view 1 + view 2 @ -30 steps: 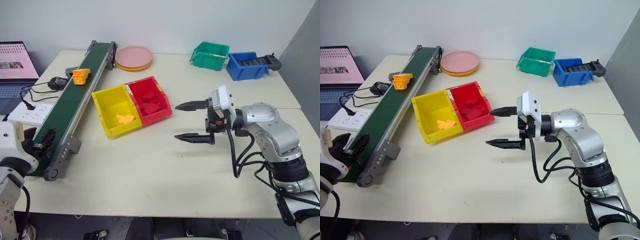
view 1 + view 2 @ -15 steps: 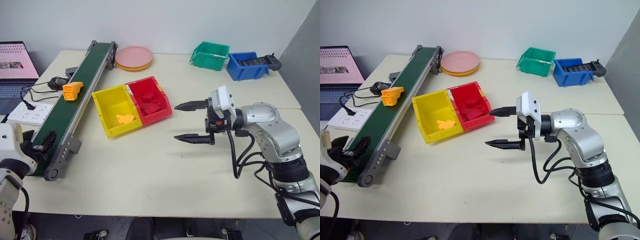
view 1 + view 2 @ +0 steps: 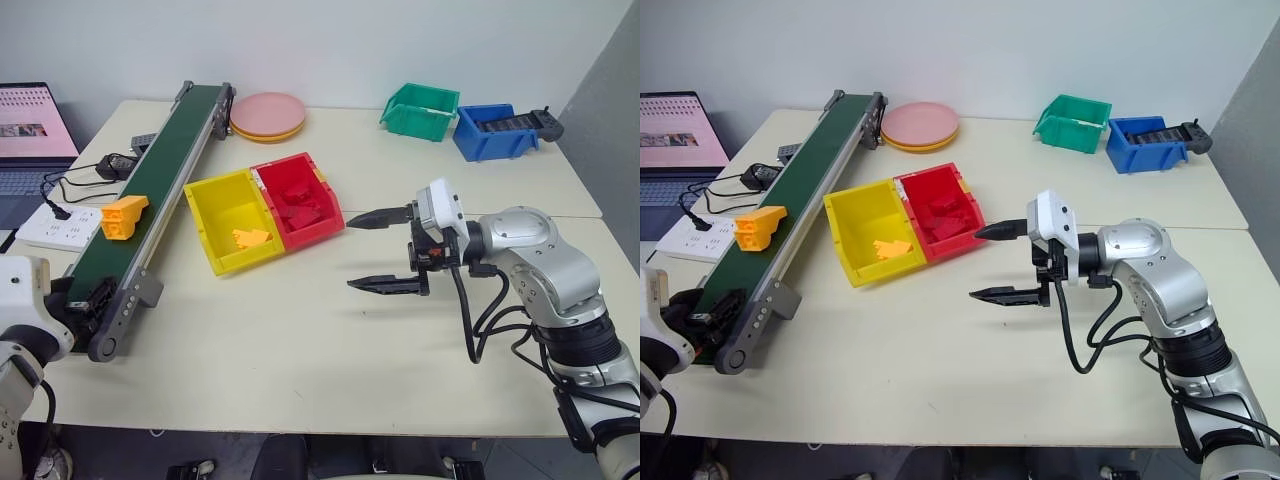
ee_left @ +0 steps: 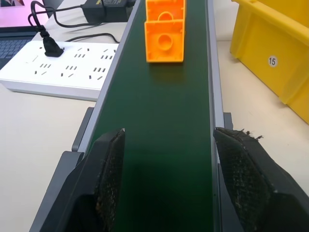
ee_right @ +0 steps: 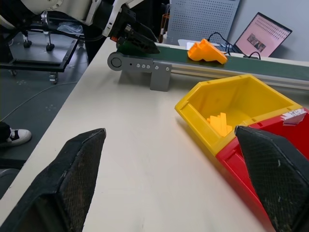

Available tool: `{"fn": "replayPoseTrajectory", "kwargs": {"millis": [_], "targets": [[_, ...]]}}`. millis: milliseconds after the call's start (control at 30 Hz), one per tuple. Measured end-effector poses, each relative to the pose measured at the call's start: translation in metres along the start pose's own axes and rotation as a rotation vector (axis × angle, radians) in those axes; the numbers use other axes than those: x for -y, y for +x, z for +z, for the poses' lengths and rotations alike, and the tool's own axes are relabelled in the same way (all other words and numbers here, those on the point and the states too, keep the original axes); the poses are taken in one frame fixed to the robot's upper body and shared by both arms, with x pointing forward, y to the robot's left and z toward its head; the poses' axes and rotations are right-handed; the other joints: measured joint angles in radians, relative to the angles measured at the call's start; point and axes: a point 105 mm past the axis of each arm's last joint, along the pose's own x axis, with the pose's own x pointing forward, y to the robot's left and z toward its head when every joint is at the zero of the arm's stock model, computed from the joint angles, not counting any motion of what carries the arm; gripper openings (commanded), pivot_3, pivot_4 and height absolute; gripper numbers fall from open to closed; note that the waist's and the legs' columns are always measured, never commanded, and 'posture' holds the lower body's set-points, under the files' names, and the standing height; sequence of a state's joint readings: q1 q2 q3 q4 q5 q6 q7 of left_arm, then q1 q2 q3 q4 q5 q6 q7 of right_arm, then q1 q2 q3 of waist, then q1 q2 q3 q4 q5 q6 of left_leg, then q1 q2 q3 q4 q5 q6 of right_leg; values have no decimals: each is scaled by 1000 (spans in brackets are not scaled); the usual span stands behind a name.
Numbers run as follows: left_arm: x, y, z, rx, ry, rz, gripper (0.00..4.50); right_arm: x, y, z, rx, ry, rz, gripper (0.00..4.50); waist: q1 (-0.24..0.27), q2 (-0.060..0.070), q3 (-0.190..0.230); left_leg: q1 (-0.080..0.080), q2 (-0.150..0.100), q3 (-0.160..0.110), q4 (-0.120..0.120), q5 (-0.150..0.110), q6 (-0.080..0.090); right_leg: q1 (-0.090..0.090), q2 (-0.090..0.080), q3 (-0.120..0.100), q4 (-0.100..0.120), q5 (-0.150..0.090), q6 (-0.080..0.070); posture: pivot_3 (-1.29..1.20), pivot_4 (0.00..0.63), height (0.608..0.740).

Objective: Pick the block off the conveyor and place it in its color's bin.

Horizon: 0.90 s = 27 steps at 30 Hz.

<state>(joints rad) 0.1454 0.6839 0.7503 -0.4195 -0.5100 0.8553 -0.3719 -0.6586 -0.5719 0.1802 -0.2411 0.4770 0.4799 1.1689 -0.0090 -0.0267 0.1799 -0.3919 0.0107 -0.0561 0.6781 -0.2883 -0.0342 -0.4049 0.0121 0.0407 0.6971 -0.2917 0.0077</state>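
Note:
The yellow-orange studded block (image 3: 123, 216) rides the dark green belt of the conveyor (image 3: 165, 175), a little short of its near end. My left gripper (image 4: 176, 179) is open at that near end, with one finger on each side of the belt and the block (image 4: 165, 34) ahead of it, apart from both fingers. To the right of the belt stands the yellow bin (image 3: 198, 228), holding a flat yellow-orange piece (image 3: 250, 238). Over the table to the right of the bins, my right gripper (image 3: 352, 250) hangs open and empty, pointing toward them.
A red bin (image 3: 318, 232) with red blocks touches the yellow bin's right side. Green bin (image 3: 420, 110), blue bin (image 3: 490, 130) and pink plates (image 3: 267, 115) sit at the back. Left of the conveyor lie a power strip (image 3: 55, 228), cables and a laptop (image 3: 35, 125).
The block has travelled along the belt toward its near end and my left gripper. The right arm has held still.

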Motion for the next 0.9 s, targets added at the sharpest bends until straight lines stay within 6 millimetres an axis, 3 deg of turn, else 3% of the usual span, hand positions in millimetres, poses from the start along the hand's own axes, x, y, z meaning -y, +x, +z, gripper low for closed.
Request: {"fn": "replayPoseTrajectory", "kwargs": {"millis": [333, 433, 600, 900], "targets": [[-4, 4, 2, -4, -20, -6, 3009, -8, 2, 4, 8, 14, 51, 4500, 0, 0, 0, 0, 0, 0, 0, 0, 0, 0, 0, 0, 0, 0, 0, 0, 150, 740], [-5, 4, 2, -6, -23, -2, 2630, -8, 2, 4, 8, 14, 54, 4500, 0, 0, 0, 0, 0, 0, 0, 0, 0, 0, 0, 0, 0, 0, 0, 0, 150, 740], [-10, 6, -3, -25, -42, 17, 1592, -10, 2, 5, 5, 6, 58, 4500, 0, 0, 0, 0, 0, 0, 0, 0, 0, 0, 0, 0, 0, 0, 0, 0, 150, 740], [-11, 6, 1, -11, -35, 31, 1509, -10, 2, 6, 14, 12, 66, 4500, 0, 0, 0, 0, 0, 0, 0, 0, 0, 0, 0, 0, 0, 0, 0, 0, 150, 740]]}}
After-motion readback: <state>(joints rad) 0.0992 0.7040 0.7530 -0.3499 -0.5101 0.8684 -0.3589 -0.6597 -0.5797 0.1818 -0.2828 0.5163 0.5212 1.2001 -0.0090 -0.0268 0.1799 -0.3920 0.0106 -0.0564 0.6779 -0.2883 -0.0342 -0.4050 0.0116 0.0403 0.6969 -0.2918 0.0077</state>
